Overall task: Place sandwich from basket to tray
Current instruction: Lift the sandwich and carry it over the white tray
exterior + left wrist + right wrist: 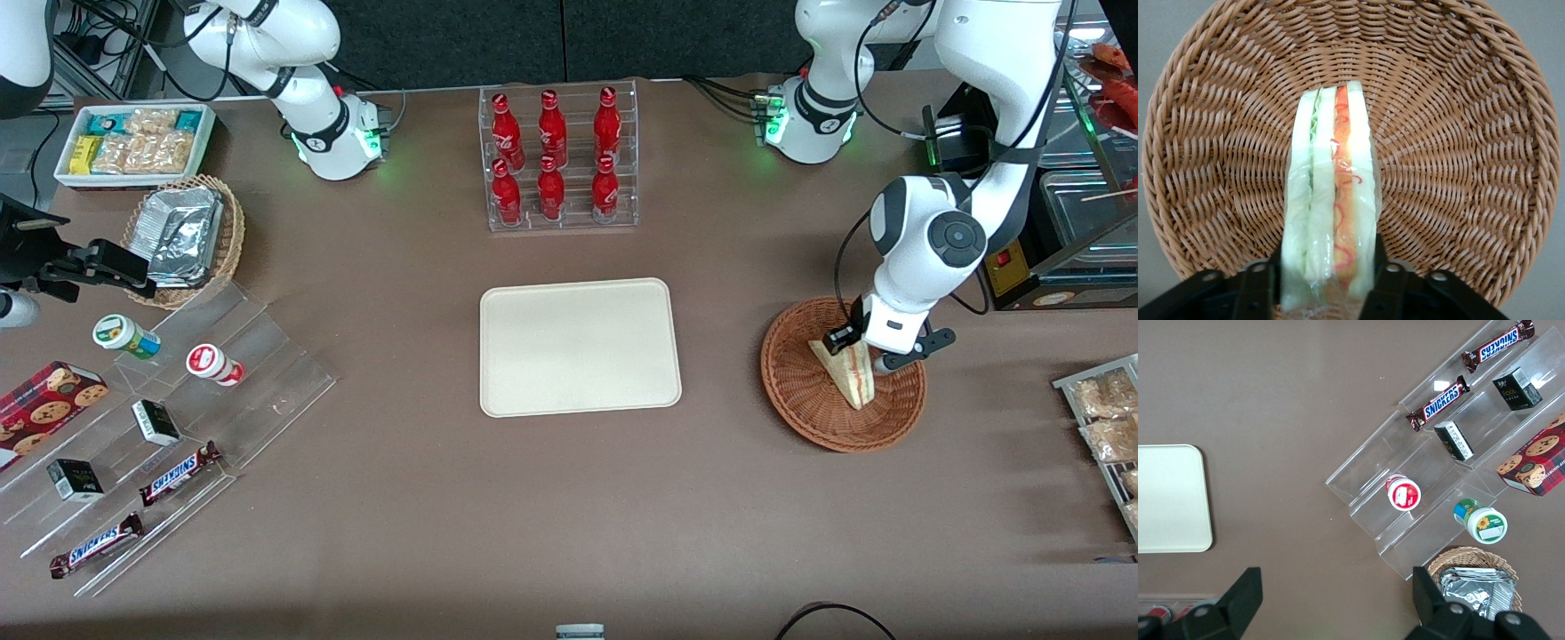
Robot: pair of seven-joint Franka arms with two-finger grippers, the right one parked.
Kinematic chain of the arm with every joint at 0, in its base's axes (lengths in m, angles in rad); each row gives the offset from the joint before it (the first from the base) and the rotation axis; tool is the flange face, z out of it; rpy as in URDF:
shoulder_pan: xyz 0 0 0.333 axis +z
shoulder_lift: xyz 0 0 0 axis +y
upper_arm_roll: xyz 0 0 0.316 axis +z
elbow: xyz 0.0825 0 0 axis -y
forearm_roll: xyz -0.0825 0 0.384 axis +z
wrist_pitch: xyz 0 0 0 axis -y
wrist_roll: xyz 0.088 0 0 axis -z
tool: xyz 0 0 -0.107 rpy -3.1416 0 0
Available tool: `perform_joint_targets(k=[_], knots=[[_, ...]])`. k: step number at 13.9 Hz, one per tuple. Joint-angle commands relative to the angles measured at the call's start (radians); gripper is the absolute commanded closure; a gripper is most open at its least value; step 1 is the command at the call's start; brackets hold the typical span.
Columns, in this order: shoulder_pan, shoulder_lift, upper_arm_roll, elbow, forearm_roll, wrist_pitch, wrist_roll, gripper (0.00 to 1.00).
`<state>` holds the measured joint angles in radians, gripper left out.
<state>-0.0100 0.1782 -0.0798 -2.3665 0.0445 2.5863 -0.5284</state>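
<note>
Now fingers (1328, 283) astride sandwich (1331, 200), basket (1458, 133)

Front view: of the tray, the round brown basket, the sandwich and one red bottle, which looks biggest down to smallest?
1. Tray
2. Basket
3. Sandwich and a red bottle: look about alike, so unranked.

The hand is in the basket, its fingers on either side of the sandwich and hiding part of it.

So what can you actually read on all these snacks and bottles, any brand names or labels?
"SNICKERS": on both chocolate bars on the clear stepped stand.
Red bottles: white script, too small to read.
Small dark boxes, cookie box, round tubs: print unreadable.
Sandwich, held between the gripper fingers in the basket: no text.
</note>
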Motion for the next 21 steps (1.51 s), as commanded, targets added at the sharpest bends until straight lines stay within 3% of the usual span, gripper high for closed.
perform_joint_targets(k=[1,5,11,16,19,21], knots=[[-0.007,-0.002,0.008,0.004,0.025,0.014,-0.016,1.0],[-0.008,-0.052,0.008,0.01,0.034,-0.029,-0.016,1.0],[-0.04,-0.123,-0.012,0.127,0.06,-0.3,-0.022,1.0],[-0.209,-0.121,-0.041,0.328,0.042,-0.596,-0.113,1.0],[-0.338,-0.063,-0.046,0.418,0.037,-0.643,-0.229,1.0],[-0.447,-0.034,-0.046,0.428,-0.021,-0.606,-0.257,1.0]])
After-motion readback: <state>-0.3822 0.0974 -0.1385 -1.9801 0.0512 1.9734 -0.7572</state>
